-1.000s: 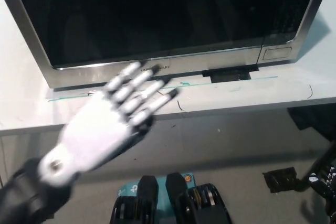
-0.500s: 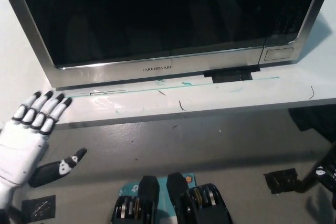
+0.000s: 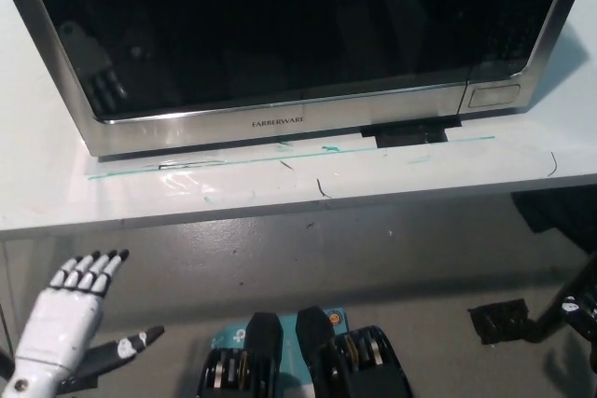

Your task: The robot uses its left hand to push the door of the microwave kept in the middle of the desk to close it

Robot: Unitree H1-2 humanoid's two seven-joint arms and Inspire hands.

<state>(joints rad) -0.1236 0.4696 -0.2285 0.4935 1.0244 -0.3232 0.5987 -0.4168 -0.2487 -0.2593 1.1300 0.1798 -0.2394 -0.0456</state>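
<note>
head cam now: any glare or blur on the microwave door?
Head view: sharp, no motion blur. The microwave door is dark and glossy; a faint reflection of a robot hand shows at its left. The steel trim has a bright streak. The left robot hand is in focus at lower left.

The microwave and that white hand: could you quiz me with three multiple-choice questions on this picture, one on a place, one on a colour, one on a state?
1. Where is the left hand?
A. Flat on the microwave door
B. Low at the picture's lower left, below the desk edge
C. Resting on the desk top

2. What colour is the microwave frame?
A. Silver
B. Red
C. Blue

3. How is the microwave door?
A. Wide open
C. Missing
B. Closed flush

Answers:
1 B: the hand hangs in front of the grey floor, apart from the desk.
2 A: a brushed metal rim surrounds the dark glass.
3 B: the door lies flat against the front.
</note>
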